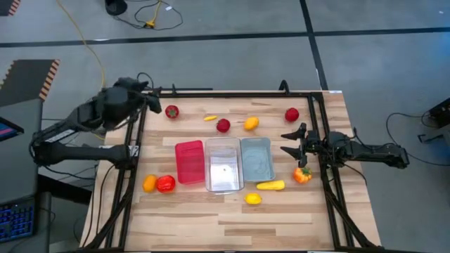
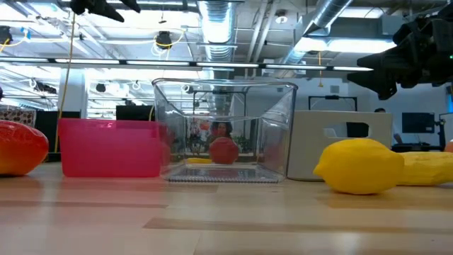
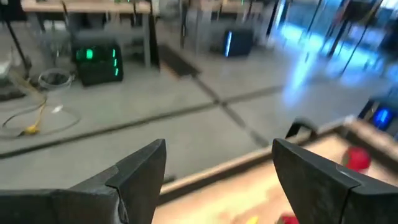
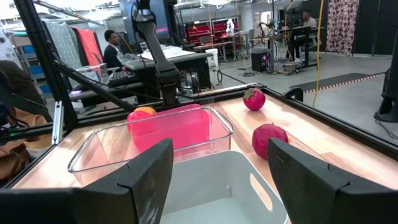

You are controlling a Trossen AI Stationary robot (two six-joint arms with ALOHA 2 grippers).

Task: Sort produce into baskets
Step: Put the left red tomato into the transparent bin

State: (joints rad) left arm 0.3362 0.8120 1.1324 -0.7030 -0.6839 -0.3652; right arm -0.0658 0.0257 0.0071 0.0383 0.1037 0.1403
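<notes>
Three bins stand side by side mid-table: red (image 1: 188, 161), clear (image 1: 223, 166), pale blue (image 1: 256, 159). Loose produce lies around them: red round pieces (image 1: 171, 111) (image 1: 223, 126) (image 1: 292, 114), an orange oval (image 1: 251, 124), a small yellow piece (image 1: 209, 118), an orange (image 1: 149, 183) and a red piece (image 1: 165, 184), a yellow elongated one (image 1: 271, 185), a yellow one (image 1: 252, 199) and an orange-red pepper (image 1: 302, 174). My left gripper (image 1: 156, 104) is open above the table's far left corner. My right gripper (image 1: 287, 142) is open just right of the pale blue bin, pointing over it (image 4: 217, 180).
Black rails (image 1: 133, 140) (image 1: 323, 154) run along the table's left and right sides. The low view shows the yellow piece (image 2: 357, 165) and a red-orange piece (image 2: 21, 146) close to the near edge. People sit in the room beyond (image 4: 112, 43).
</notes>
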